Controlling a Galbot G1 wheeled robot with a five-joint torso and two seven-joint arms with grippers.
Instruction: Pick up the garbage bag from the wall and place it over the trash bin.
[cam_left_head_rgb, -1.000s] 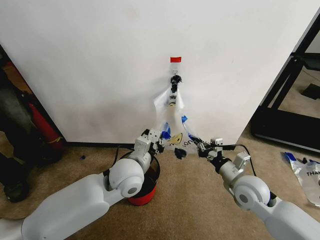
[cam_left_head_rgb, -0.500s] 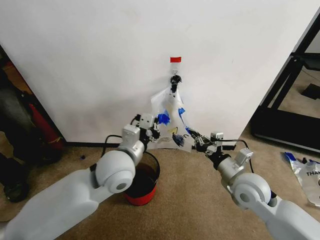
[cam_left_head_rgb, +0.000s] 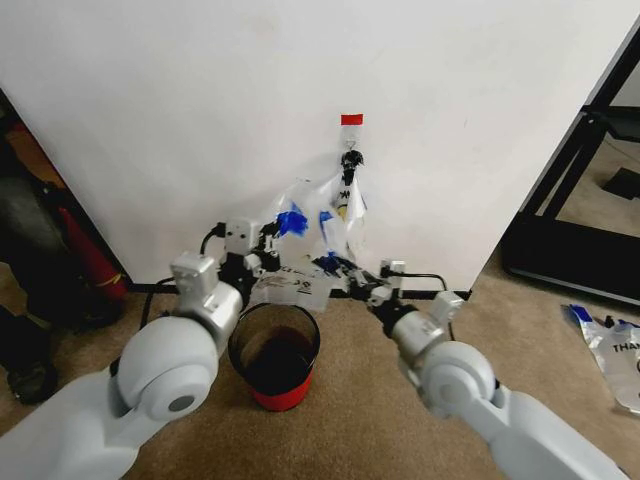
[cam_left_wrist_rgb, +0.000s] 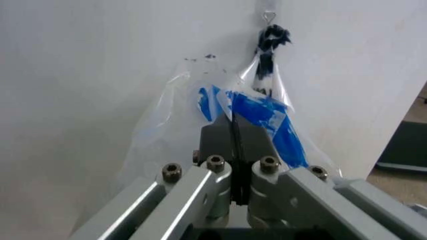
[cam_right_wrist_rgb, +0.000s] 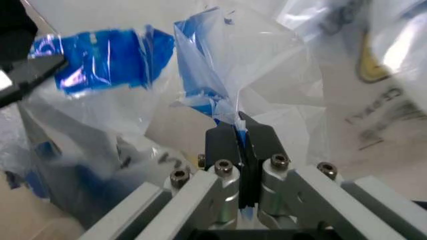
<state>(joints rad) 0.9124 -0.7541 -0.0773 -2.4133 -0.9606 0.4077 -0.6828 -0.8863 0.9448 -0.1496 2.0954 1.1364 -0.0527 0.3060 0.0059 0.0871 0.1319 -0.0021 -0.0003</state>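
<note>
The garbage bag (cam_left_head_rgb: 298, 283), thin clear plastic with blue handles, is stretched between my two grippers in front of the white wall (cam_left_head_rgb: 180, 120). It hangs just above the far rim of the trash bin (cam_left_head_rgb: 282, 400). My left gripper (cam_left_head_rgb: 272, 238) is shut on a blue handle of the garbage bag (cam_left_wrist_rgb: 261, 113). My right gripper (cam_left_head_rgb: 336, 268) is shut on the opposite edge of the garbage bag (cam_right_wrist_rgb: 200, 75). In the wrist views both the left gripper (cam_left_wrist_rgb: 233, 123) and the right gripper (cam_right_wrist_rgb: 240, 128) pinch plastic. The bin's black inside is open to view.
More same-print bags (cam_left_head_rgb: 347, 205) hang bunched at the black hook (cam_left_head_rgb: 351, 158) under a red tape strip (cam_left_head_rgb: 351, 119). Another bag (cam_left_head_rgb: 612, 348) lies flat on the carpet at far right. A black frame (cam_left_head_rgb: 570, 200) stands to the right, and dark and red objects (cam_left_head_rgb: 60, 250) to the left.
Both grippers moved left and upward with the bag, drawing it away from the hook toward the bin. The left arm swung aside, uncovering the bin's opening.
</note>
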